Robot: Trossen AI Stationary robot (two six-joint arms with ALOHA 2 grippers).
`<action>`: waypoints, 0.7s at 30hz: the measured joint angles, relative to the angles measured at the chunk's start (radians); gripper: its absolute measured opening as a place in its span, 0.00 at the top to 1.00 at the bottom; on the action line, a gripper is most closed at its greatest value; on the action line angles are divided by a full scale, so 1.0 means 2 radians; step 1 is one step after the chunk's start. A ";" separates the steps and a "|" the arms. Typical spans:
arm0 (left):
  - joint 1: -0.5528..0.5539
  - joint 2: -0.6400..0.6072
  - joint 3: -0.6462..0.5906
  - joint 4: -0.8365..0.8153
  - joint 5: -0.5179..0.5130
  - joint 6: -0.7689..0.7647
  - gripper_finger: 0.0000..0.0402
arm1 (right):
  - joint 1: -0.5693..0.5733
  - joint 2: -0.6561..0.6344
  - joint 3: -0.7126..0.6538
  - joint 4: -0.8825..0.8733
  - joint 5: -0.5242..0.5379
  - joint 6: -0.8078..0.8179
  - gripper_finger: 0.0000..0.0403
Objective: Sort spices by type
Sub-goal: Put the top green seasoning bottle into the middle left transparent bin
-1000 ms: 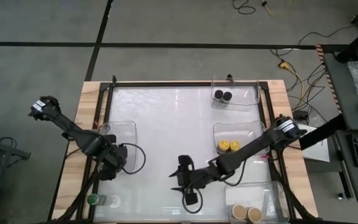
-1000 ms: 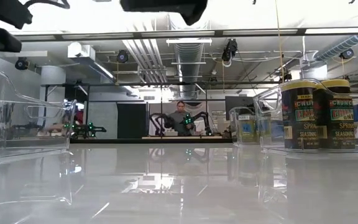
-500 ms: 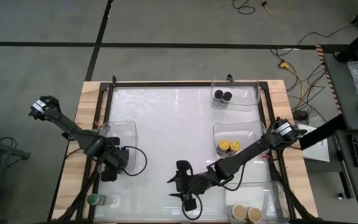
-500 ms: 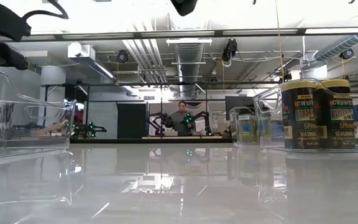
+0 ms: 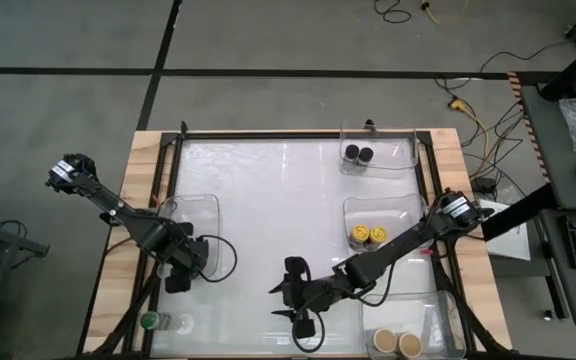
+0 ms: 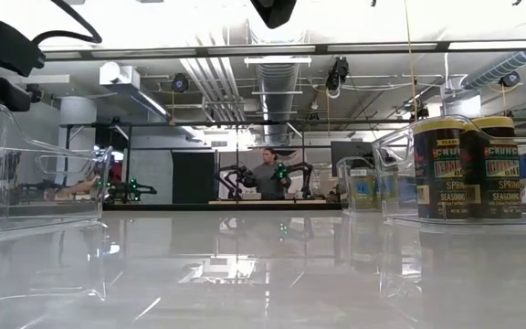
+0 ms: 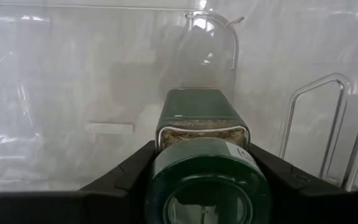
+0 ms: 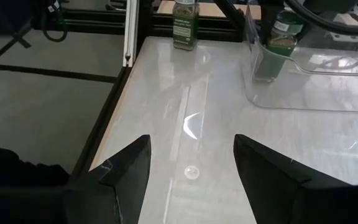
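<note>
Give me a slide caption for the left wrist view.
Left gripper holds a green-lidded spice jar in the clear bin.

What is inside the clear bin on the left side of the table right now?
The left gripper holds a green-lidded jar in the left bin. No other jar is visible resting in the bin, though the gripper covers part of its floor. Another green-lidded jar stands outside the bin, near the table's edge.

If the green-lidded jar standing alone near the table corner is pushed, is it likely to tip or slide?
The green-lidded jar looks tall for its narrow base, so a push near the lid would probably tip it. The table is glossy, so a low push may slide it instead. On its side, being round, it might roll.
</note>
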 joint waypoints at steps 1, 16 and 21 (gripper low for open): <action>0.000 0.000 0.000 0.000 0.000 0.000 0.56 | 0.000 0.000 0.000 0.000 0.000 0.000 0.46; 0.000 0.002 -0.003 0.007 0.008 -0.017 0.31 | 0.000 0.000 0.000 0.000 0.000 -0.004 0.46; 0.000 0.002 -0.003 0.007 0.012 -0.017 0.29 | 0.000 0.000 0.000 0.000 0.000 -0.007 0.46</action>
